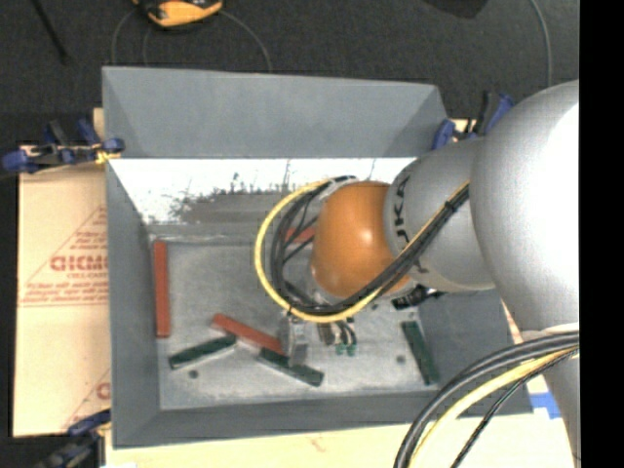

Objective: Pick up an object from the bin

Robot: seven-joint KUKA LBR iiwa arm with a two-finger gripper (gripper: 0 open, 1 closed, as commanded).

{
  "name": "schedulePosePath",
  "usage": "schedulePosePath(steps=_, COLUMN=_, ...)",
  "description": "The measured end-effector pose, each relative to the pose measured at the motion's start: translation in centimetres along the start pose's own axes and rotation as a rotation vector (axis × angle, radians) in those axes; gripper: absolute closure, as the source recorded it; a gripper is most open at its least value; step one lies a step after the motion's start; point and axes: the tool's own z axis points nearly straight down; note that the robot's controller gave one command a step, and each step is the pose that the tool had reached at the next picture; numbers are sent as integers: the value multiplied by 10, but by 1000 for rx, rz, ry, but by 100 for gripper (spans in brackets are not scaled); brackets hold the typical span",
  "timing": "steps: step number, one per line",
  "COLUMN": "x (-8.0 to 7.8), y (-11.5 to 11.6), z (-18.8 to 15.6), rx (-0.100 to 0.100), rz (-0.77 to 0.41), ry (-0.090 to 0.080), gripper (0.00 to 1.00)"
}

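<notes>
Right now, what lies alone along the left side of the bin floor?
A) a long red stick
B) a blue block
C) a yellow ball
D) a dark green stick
A: a long red stick lies lengthwise beside the left wall of the bin, apart from the gripper, which is down near a shorter red stick and a dark green stick.

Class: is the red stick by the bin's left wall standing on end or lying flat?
Lying flat: the red stick shows its whole length on the bin floor, alongside the left wall.
</notes>
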Motion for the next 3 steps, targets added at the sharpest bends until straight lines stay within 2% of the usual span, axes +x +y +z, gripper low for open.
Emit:
schedulePosePath(steps=1, x=1, y=0, z=1, rx=0, rz=0, ry=2, gripper=0)
schedulePosePath(steps=2, x=1, y=-1, z=-1, rx=1, rz=0, ry=4, gripper=100)
schedulePosePath(steps=3, x=1, y=-1, z=-1, rx=1, rz=0, ry=4, gripper=100)
